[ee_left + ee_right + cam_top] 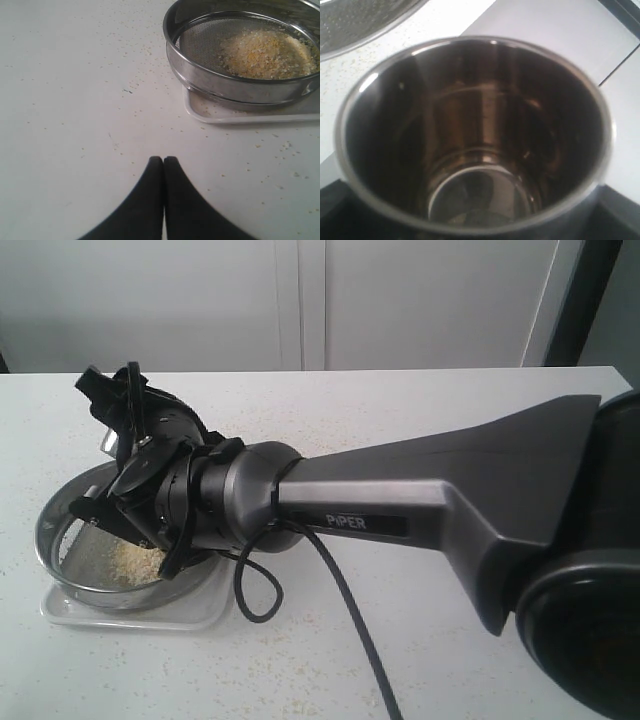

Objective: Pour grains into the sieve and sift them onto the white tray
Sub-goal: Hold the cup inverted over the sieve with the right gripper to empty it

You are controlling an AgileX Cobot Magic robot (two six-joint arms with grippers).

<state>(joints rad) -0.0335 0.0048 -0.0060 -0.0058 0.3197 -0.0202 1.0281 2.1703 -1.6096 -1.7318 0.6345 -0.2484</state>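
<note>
Grains (265, 52): a low mound lies on the mesh inside the sieve (225, 82), off-centre toward one side of the rim. The mix is uneven in colour, with whitish coarser bits at the edges and a yellow-tan patch across the middle. The mesh beside the mound is bare and grey.

Sieve: a round, shallow vessel with a bright steel band, resting on the white tray (250, 116). The tray's rounded corner and low rim show below the band. A faint tan dusting shows on the tray floor under the sieve's edge.

Right claw (125, 415): reaches across the bench (60, 100) and hangs over the far side of the sieve. It grips a steel cup (480, 150), with a dark finger at either side of the cup wall. The cup's interior is shiny and holds no visible heap of grains.

Left claw (163, 162): closed, its tips pressed together and holding nothing. It hovers above bare bench near the tray.

Stray specks (135, 90) are scattered over the bench around the tray.
</note>
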